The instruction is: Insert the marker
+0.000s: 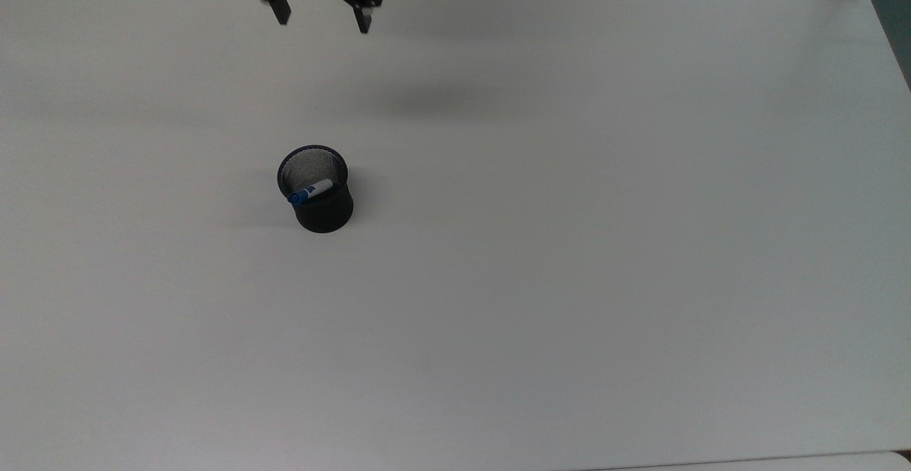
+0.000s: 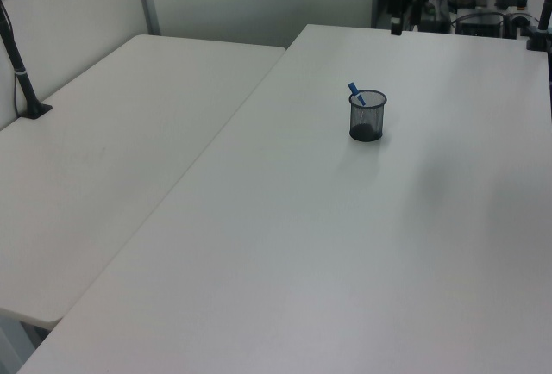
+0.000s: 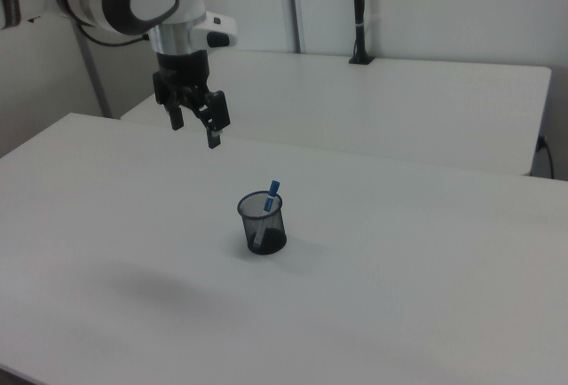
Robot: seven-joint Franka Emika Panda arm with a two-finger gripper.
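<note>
- The marker (image 1: 311, 191) stands tilted inside the black mesh cup (image 1: 318, 197), left of centre in the top view, its blue cap leaning on the rim; the insertion looks done.
- The pincer (image 1: 322, 21) hangs at the upper edge of the top view, well apart from the cup, fingers spread and holding nothing.
- Judged from this, only the retreat is in hand; the next move calls for no grasp.
- The white desk (image 1: 569, 243) carries just the cup; the right view shows a second white table (image 3: 399, 101) and pale partition walls behind.

white table (image 1: 569, 279), black mesh cup (image 1: 322, 208)
</note>
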